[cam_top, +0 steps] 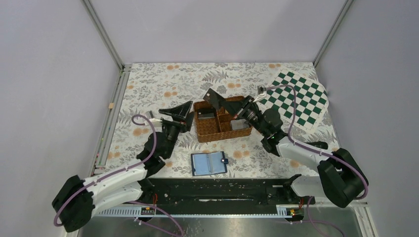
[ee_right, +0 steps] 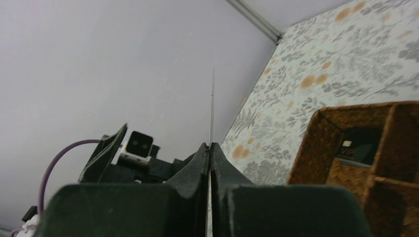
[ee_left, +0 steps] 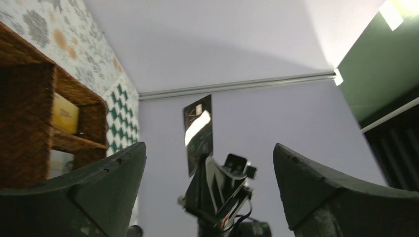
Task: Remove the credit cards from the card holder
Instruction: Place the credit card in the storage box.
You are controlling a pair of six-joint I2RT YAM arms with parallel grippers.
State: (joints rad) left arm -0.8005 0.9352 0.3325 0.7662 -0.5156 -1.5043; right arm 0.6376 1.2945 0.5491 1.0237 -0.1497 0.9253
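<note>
The card holder [cam_top: 209,163] lies open on the table near the front, light blue inside, with its dark snap tab at the right. My right gripper [cam_top: 228,105] is shut on a dark credit card [cam_top: 214,98] and holds it over the wicker tray [cam_top: 208,136]. In the right wrist view the card [ee_right: 212,106] shows edge-on between the shut fingertips. In the left wrist view the same card [ee_left: 198,131] shows upright above the right gripper. My left gripper [cam_top: 182,109] is open and empty, just left of the tray. Cards [cam_top: 206,114] lie in the tray's compartments.
A green and white checkered mat [cam_top: 296,98] lies at the back right. The wicker tray also shows in the left wrist view [ee_left: 27,116] and the right wrist view [ee_right: 368,148]. A floral cloth [cam_top: 163,84] covers the table, with walls on three sides.
</note>
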